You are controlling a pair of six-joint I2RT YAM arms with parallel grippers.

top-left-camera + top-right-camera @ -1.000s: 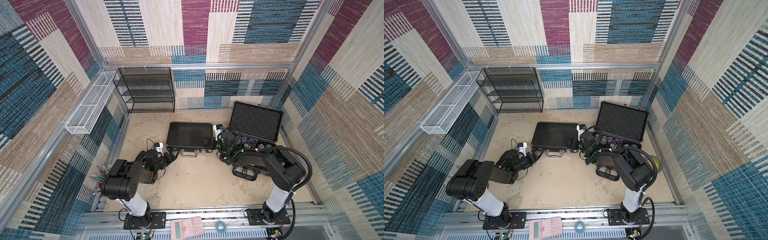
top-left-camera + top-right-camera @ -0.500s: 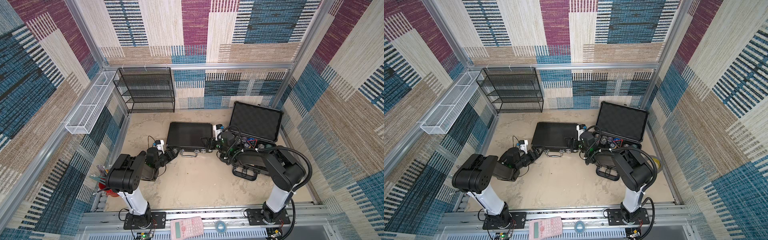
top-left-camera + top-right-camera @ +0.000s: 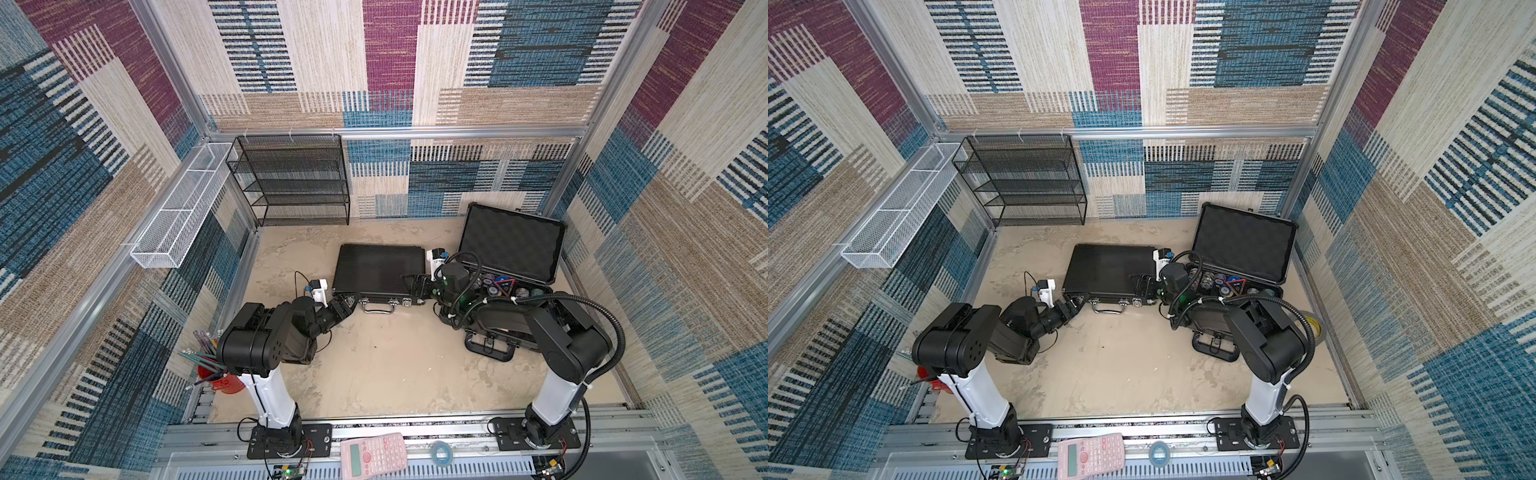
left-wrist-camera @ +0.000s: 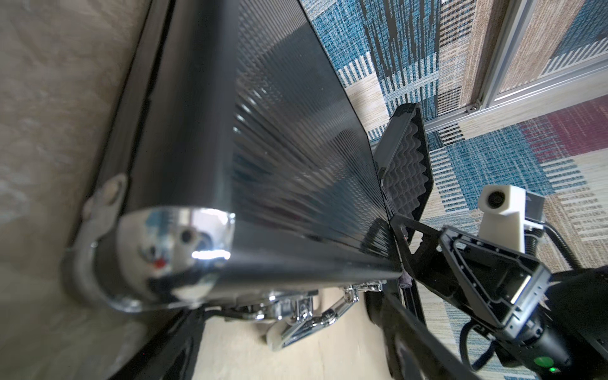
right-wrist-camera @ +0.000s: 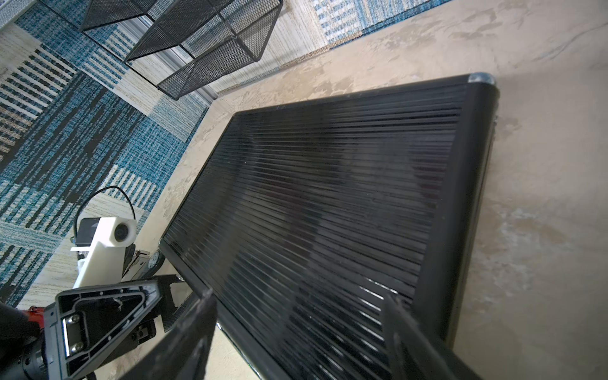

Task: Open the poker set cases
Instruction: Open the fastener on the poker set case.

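The slim black ribbed case (image 3: 378, 270) (image 3: 1106, 270) lies flat and shut in the middle of the table, its thin silver handle (image 3: 378, 308) facing the front. My left gripper (image 3: 347, 303) (image 4: 289, 345) is low at its front left corner, open, with the silver latches beyond its fingers. My right gripper (image 3: 415, 286) (image 5: 299, 316) is open over the front right corner, one finger on the ribbed lid (image 5: 329, 197) and one off the front edge. The bulkier case (image 3: 513, 241) (image 3: 1244, 245) stands open at the right, foam lid up, chips inside.
A black mesh shelf (image 3: 297, 178) stands at the back left. A white wire basket (image 3: 178, 212) hangs on the left wall. A red cup of pencils (image 3: 216, 374) is behind the left arm. A pink calculator (image 3: 372, 455) and a tape roll (image 3: 441, 451) lie on the front rail.
My left arm has pushed its gripper closer to the slim case's front left corner. The right arm has hardly moved. Both cases stand as before.
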